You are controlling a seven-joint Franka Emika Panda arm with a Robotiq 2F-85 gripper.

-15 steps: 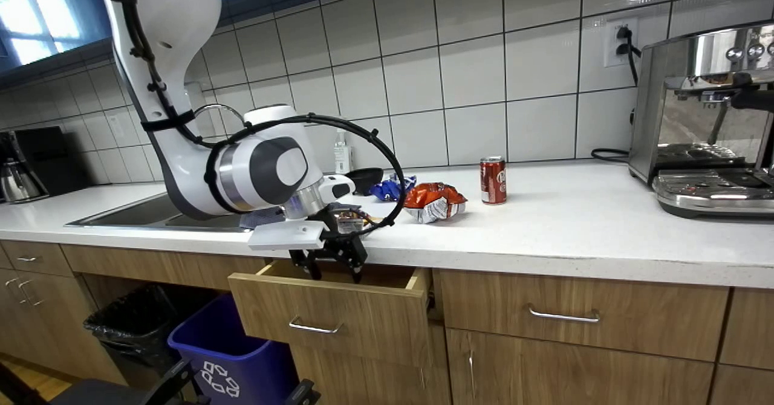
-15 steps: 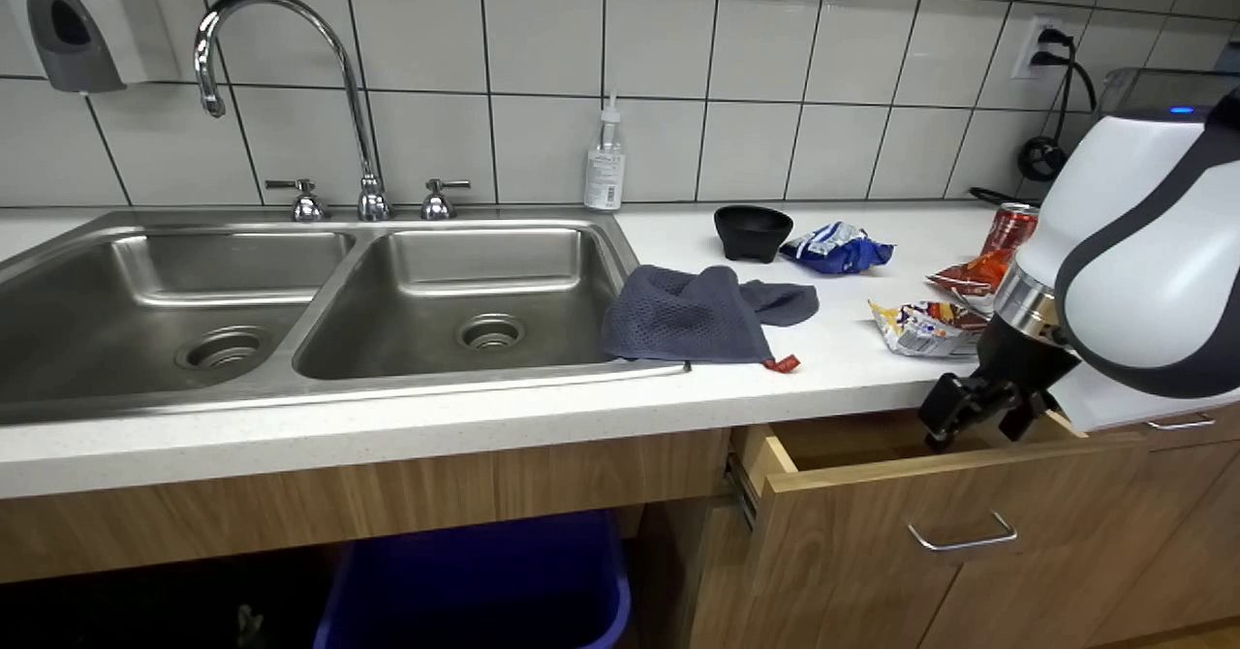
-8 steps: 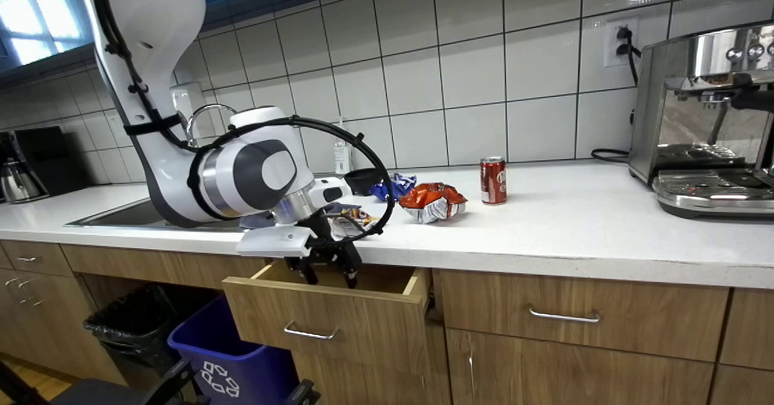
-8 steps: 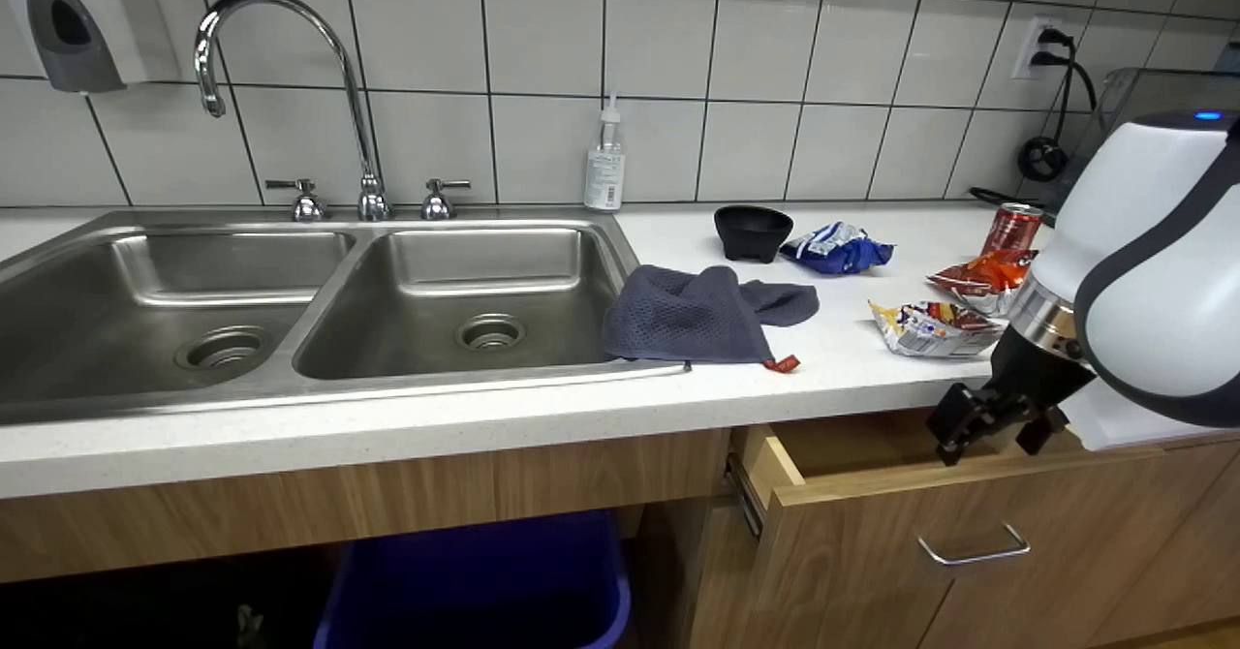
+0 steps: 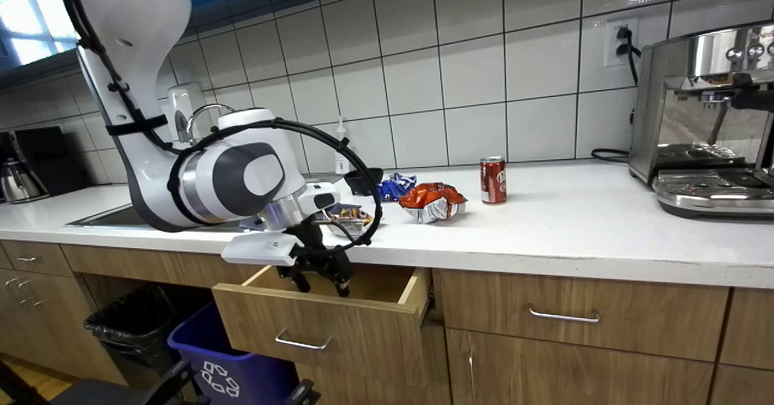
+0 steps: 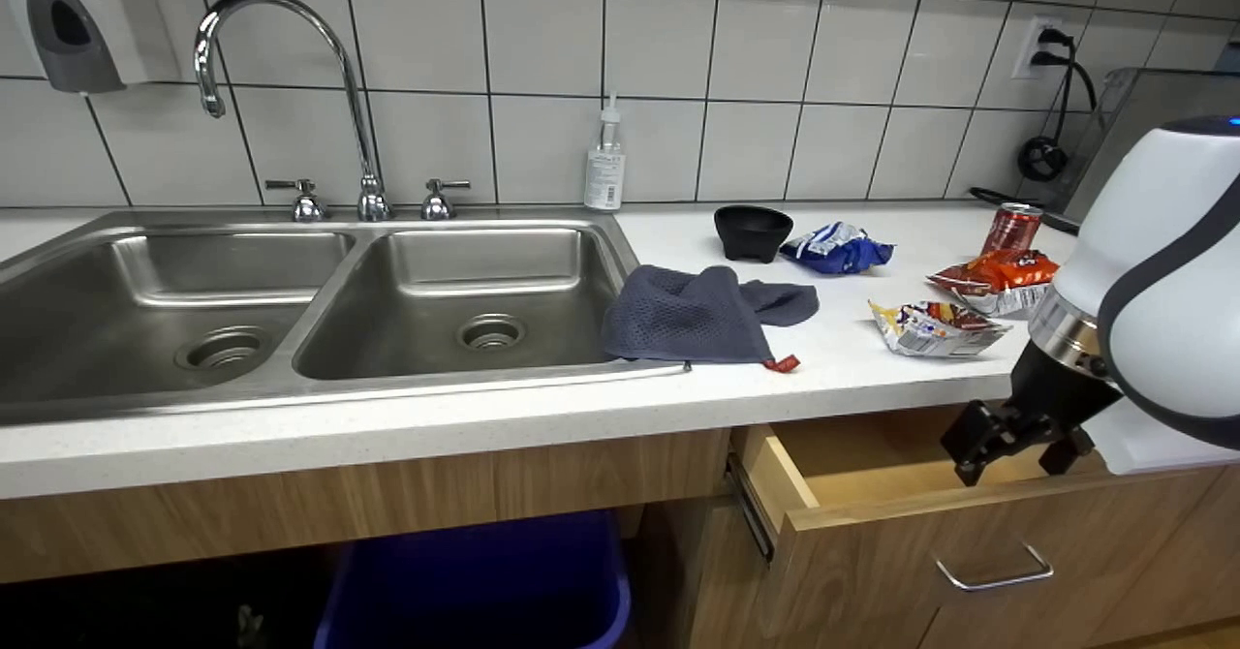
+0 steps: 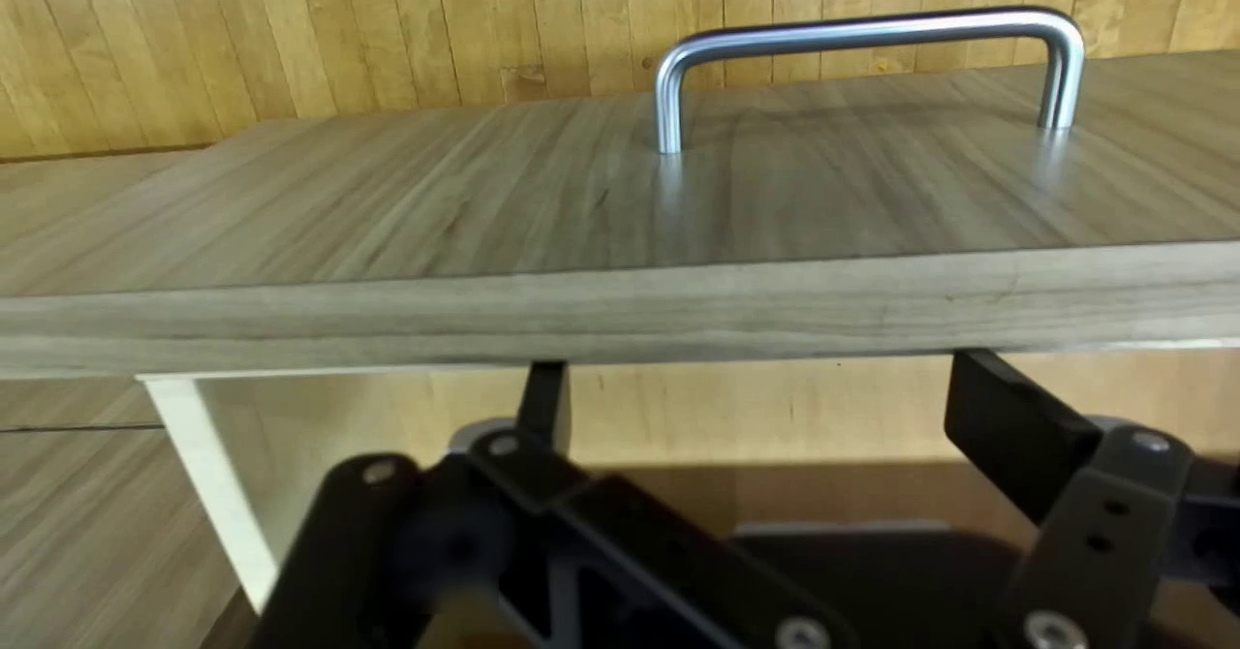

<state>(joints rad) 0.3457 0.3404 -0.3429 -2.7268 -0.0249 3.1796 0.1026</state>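
My black gripper (image 5: 323, 289) reaches down into a pulled-out wooden drawer (image 5: 320, 326), just behind its front panel. In the wrist view the gripper (image 7: 759, 366) is open, its fingers wide apart with nothing between them. Both fingertips meet the inner edge of the drawer front (image 7: 620, 315) there and appear to press against it. A metal handle (image 7: 862, 34) sits on the panel's outer face. The drawer (image 6: 775, 479) also shows its pale inside in an exterior view, where the gripper (image 6: 1012, 467) hangs over the front edge. Part of the drawer's inside is hidden by the gripper.
On the counter (image 5: 544, 236) above lie an orange chip bag (image 5: 432, 202), a blue bag (image 6: 838, 248), a silver snack bag (image 6: 935, 329), a red can (image 5: 493, 180), a black bowl (image 6: 752, 232) and a grey cloth (image 6: 688, 320). A blue bin (image 5: 242, 362) stands below.
The drawer has slid farther out of the cabinet, and my arm has moved outward with it. The gripper has stayed open behind the drawer front. More of the drawer's inside shows.
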